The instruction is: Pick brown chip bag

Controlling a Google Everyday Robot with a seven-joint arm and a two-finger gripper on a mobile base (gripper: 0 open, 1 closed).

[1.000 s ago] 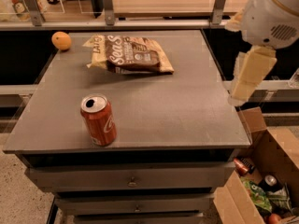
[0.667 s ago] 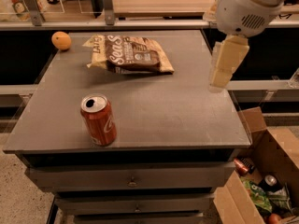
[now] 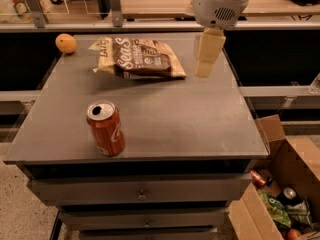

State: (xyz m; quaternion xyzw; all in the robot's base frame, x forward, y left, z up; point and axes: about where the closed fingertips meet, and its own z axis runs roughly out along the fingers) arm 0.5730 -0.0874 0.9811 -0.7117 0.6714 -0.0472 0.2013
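Crinkly brown chip bag [image 3: 142, 59], white-lettered, cream-ended, lies flat near the gripper [image 3: 204, 70], jaws' state unclear

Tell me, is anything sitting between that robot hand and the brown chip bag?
Nothing visible does. The gripper hangs over the far right of the table, just right of the brown chip bag, with only bare surface between. The soda can near the front and the orange at the far left corner are off that path.
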